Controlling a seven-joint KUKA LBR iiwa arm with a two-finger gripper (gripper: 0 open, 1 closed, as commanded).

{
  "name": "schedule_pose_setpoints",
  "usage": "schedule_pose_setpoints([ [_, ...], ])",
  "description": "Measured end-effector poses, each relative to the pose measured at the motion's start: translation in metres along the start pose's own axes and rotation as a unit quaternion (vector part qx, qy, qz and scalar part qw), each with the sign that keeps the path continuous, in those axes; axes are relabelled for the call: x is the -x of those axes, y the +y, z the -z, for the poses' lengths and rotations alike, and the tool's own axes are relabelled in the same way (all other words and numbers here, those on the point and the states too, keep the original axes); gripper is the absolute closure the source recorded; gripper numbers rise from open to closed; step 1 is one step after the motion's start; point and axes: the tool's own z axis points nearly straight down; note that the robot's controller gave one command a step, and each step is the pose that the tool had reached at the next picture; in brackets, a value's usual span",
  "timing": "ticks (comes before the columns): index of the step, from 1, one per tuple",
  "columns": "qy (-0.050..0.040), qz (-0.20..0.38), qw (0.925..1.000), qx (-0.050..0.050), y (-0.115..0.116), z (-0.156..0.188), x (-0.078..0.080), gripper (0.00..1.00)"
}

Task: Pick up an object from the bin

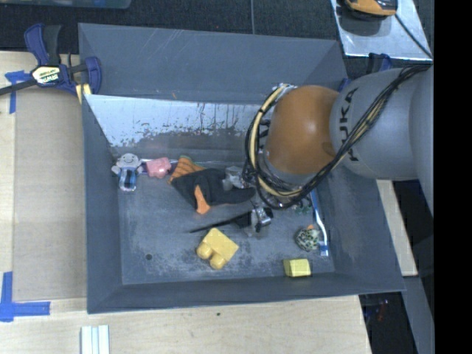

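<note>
It looks like a robotics lab: a grey industrial arm [383, 127] strung with cables [256, 133] reaches into a scuffed metal bin [221, 65] holding a scatter of small odd things, such as a yellow block [217, 248].

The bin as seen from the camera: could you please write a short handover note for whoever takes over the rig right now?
Claw: down in the middle of the bin; whether it is open or shut cannot be told, and no thing is seen held.
Nearest things: a black and orange thing just to its left and a thin black stick ending beside it.
Others: yellow block, small yellow cube, green mottled lump, and a pink piece and a white and blue piece by the far wall.
Done: the arm has reached in.
Left: grasp one thing and lift it out.
</note>
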Motion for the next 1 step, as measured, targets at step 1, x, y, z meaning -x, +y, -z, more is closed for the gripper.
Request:
schedule_pose_setpoints([
  [1, -0.0018, 0.023, 0.9997, 0.001, -0.0015, -0.0046, -0.0105, 1.00],
])
